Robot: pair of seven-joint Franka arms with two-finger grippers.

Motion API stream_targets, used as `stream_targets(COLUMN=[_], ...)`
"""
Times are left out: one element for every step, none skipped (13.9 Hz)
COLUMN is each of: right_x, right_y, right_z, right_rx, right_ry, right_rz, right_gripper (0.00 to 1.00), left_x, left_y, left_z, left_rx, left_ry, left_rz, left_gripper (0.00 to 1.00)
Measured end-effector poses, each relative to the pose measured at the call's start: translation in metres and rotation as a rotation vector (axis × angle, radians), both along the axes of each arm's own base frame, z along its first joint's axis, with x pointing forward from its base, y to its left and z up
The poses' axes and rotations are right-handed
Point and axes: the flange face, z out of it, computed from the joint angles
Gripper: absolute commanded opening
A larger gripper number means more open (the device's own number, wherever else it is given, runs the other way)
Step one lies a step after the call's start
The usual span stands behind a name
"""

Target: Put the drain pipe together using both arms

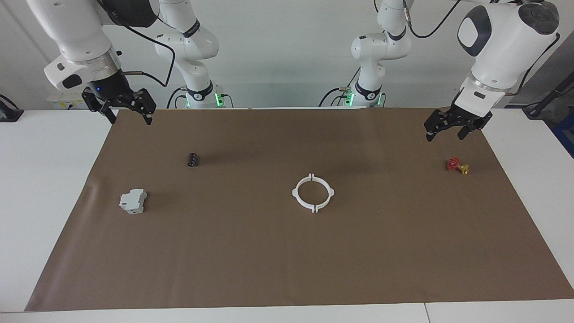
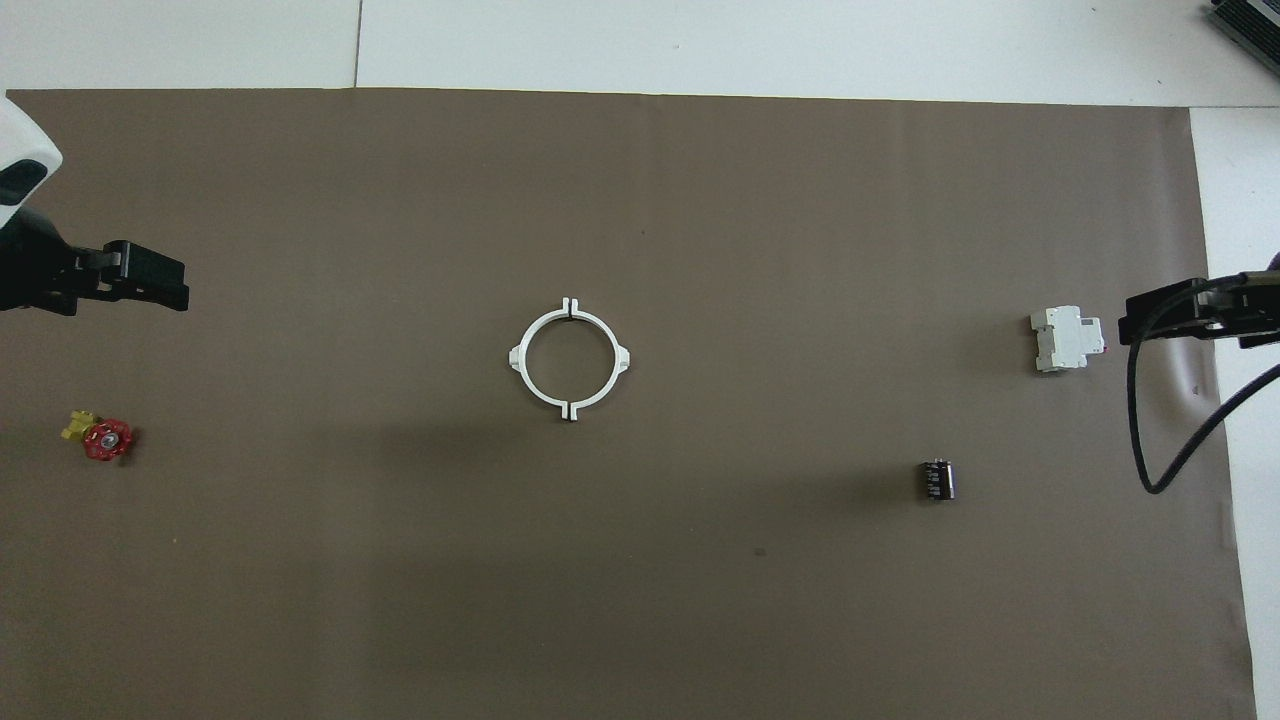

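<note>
Mid-worktop (image 1: 67,179) sat the drain pipe (image 1: 313,193), probably light, stiff, slippery plastic best pinched at its tabs, while the left pincer (image 1: 445,129) and right pincer (image 1: 128,112) hung spread, holding nothing.

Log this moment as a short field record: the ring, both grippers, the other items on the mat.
drain pipe: two white half-rings lying together as one ring, mid-mat, not held
left gripper: open, empty, raised over the mat's edge near the red-and-yellow valve
right gripper: open, empty, raised over the mat's corner at the right arm's end
grey-white block: on the mat, toward the right arm's end
black cylinder: nearer the robots than the block
</note>
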Motion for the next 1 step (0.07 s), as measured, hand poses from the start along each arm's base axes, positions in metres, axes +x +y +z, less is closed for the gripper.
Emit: stream_targets(right_x=[0.0000], right_y=[0.0000], right_z=[0.0000], right_rx=[0.000], right_ry=[0.000], right_rz=[0.000], right_gripper=[1.00], left_x=[0.0000], left_y=[0.0000], left_z=[0.0000], left_rx=[0.000], left_ry=[0.000], left_rz=[0.000], left_gripper=[1.00])
